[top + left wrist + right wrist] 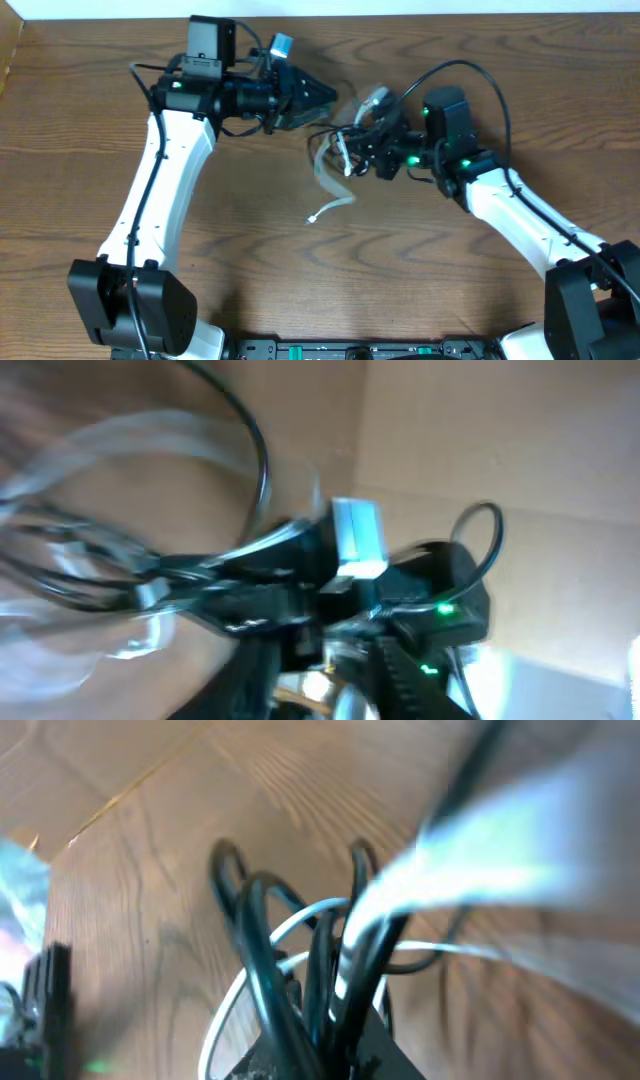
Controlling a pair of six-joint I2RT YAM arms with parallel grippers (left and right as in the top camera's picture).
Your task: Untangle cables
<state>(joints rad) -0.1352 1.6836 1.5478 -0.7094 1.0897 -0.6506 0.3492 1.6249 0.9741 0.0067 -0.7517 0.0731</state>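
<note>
At the far centre of the worktop (250,250), the two arms meet tip to tip with the cable tangle between them.

Right gripper (362,150): its wrist view shows several strands of the black cable (262,960) converging into the dark gripper body at the bottom edge, so the gripper appears clamped on the black cable. The loops rise out of it and stand clear of the wood. The white cable (300,925) threads across and through these black loops. A broad pale streak on the right of that view is too blurred to identify.

Left gripper (322,97): seen from overhead it points toward the tangle from the left and lies just beside the nearest black loop. Its fingers are slightly apart; its own wrist view is heavily smeared. That view does show black strands and pale blurred bands on its left side, and the right arm (440,608) with a green light lit on the right.

Cable position, overhead: the black cable forms small loops near the right gripper. The white cable trails down from the tangle toward the near side, its small plug end (312,219) hanging above bare wood, apart from both grippers.
</note>
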